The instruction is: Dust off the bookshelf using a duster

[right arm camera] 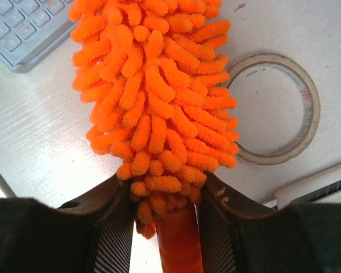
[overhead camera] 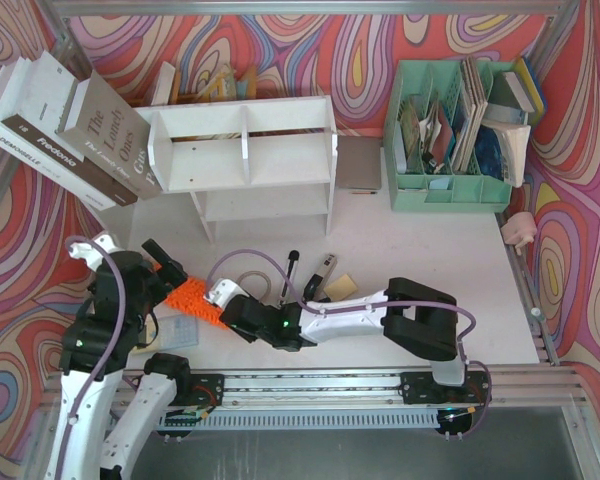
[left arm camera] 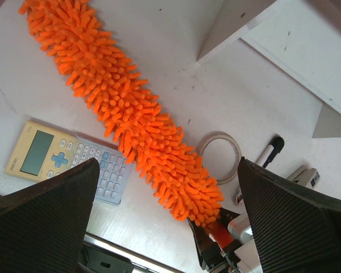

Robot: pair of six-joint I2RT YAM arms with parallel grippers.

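Note:
The orange shaggy duster (overhead camera: 193, 297) lies flat on the white table in front of the bookshelf (overhead camera: 245, 150), a white two-tier unit at the back. In the right wrist view the duster (right arm camera: 159, 85) runs away from me, its plastic handle (right arm camera: 179, 242) between the fingers. My right gripper (right arm camera: 166, 182) is shut on the handle end, pinching the last strands. It also shows in the left wrist view as the right gripper (left arm camera: 216, 244) at the duster's near end. My left gripper (left arm camera: 167, 164) hangs open above the duster (left arm camera: 131, 114), touching nothing. A corner of the bookshelf (left arm camera: 295, 51) shows beyond.
A calculator (left arm camera: 62, 162) lies left of the duster. A tape ring (left arm camera: 219, 158) and a black pen (left arm camera: 270, 152) lie to its right. Large books (overhead camera: 70, 130) lean on the shelf's left side. A mint-green organizer (overhead camera: 450, 140) stands at the back right.

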